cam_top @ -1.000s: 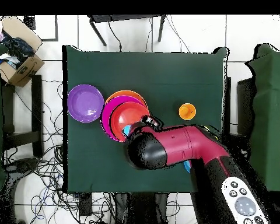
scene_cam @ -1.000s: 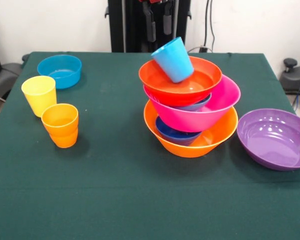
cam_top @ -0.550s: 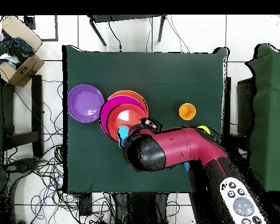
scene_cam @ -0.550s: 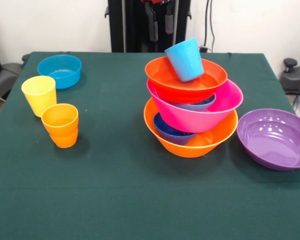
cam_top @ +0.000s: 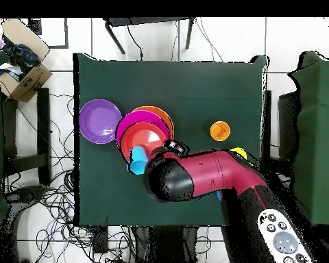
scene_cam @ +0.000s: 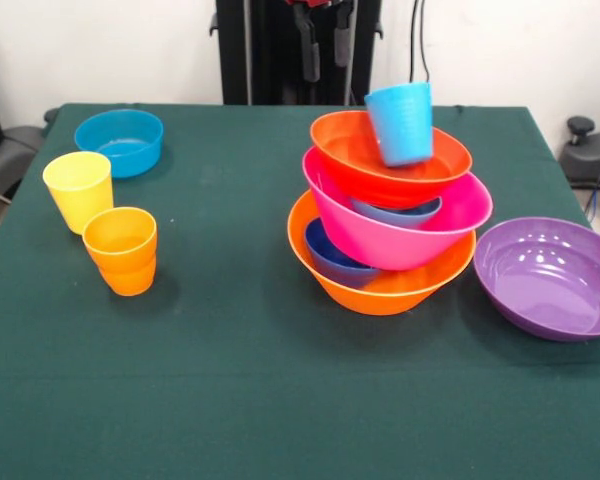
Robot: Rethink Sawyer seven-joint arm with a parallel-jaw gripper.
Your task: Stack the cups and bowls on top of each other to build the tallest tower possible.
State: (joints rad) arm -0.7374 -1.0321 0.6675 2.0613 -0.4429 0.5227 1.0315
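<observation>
Three loose items left: teal bowl (scene_cam: 120,141), yellow cup (scene_cam: 78,190), orange cup (scene_cam: 121,249). Centre: tower (scene_cam: 388,225), blue cup (scene_cam: 401,123) upright at red-orange bowl's (scene_cam: 390,170) far rim, directly under arm (cam_top: 195,175). Jaw state: cannot tell. Right: purple bowl (scene_cam: 550,277).

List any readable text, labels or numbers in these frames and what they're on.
None readable.
Bowls and cups, e.g. the light blue cup and purple bowl: no lettering shows.
Cardboard box off the table: no legible print.
Round marks on the arm's base: too small to read.
</observation>
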